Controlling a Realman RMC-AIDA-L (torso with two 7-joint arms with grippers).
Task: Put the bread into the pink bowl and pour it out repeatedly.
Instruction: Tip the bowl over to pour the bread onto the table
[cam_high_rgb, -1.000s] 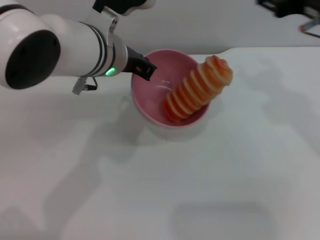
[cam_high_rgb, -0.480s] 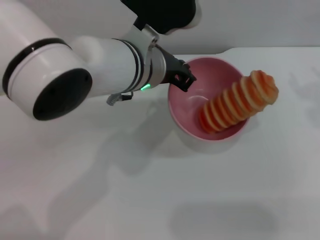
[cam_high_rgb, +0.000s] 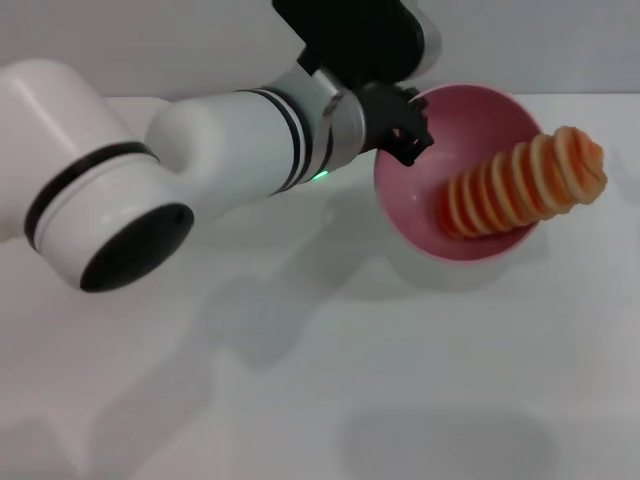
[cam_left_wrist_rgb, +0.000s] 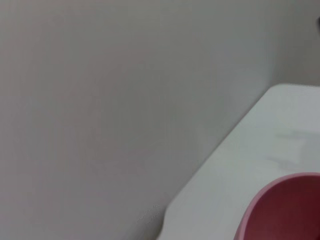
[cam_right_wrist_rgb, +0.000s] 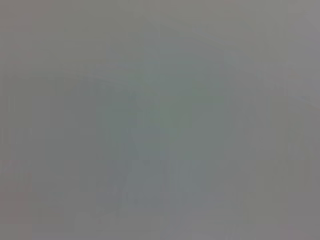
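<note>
The pink bowl (cam_high_rgb: 440, 140) hangs tilted above the white table (cam_high_rgb: 300, 380) at the right of the head view, casting a shadow below. My left gripper (cam_high_rgb: 407, 132) is shut on its far-left rim. The bread (cam_high_rgb: 525, 185), orange with cream stripes, leans inside the bowl, and its upper end sticks out over the right rim. In the left wrist view only a part of the pink bowl (cam_left_wrist_rgb: 285, 210) shows, over the table's edge. My right gripper is out of view, and the right wrist view shows only plain grey.
My left arm (cam_high_rgb: 200, 170) stretches across the upper left of the table. A grey wall (cam_left_wrist_rgb: 100, 100) stands behind the table's far edge (cam_left_wrist_rgb: 225, 160).
My left arm has carried the bowl with the bread in it to the right and a little toward the table's back. The bread keeps leaning out over the right rim.
</note>
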